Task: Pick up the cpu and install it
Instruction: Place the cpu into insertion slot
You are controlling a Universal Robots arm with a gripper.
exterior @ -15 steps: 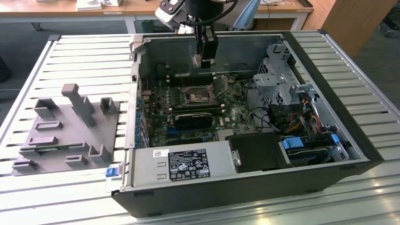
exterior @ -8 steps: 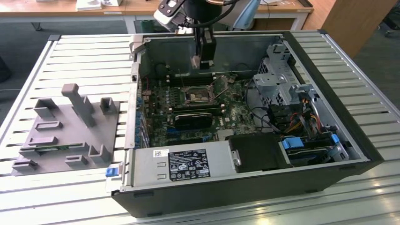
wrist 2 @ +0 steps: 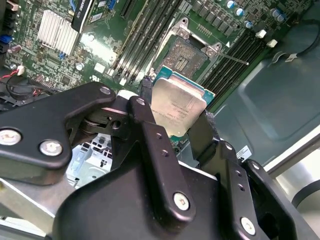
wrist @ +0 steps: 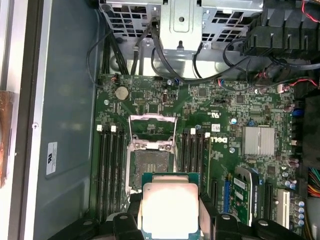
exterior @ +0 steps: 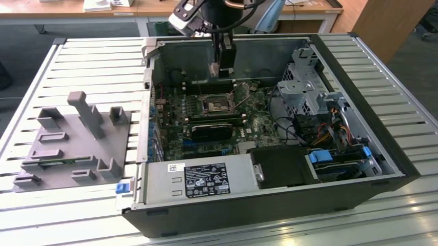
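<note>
Pinching the cpu [wrist: 170, 207] by two opposite edges, my claw [wrist 2: 176, 112] is clamped on it, hovering inside the computer case [exterior: 274, 207] with the open socket [wrist 2: 186, 56] just beneath, not touching.

The cpu [wrist: 170, 205] sits in the claw [wrist: 170, 220], over the motherboard [wrist: 225, 100], near the socket [wrist: 150, 162]

Open computer case [exterior: 274, 212] on slatted table [exterior: 89, 56]; grey, perhaps plastic, fixture [exterior: 75, 148] beside it

A lab workshop was indicated by a computer case [exterior: 274, 210] opened on a slatted metal bench [exterior: 89, 66], desks [exterior: 61, 14] behind.
</note>
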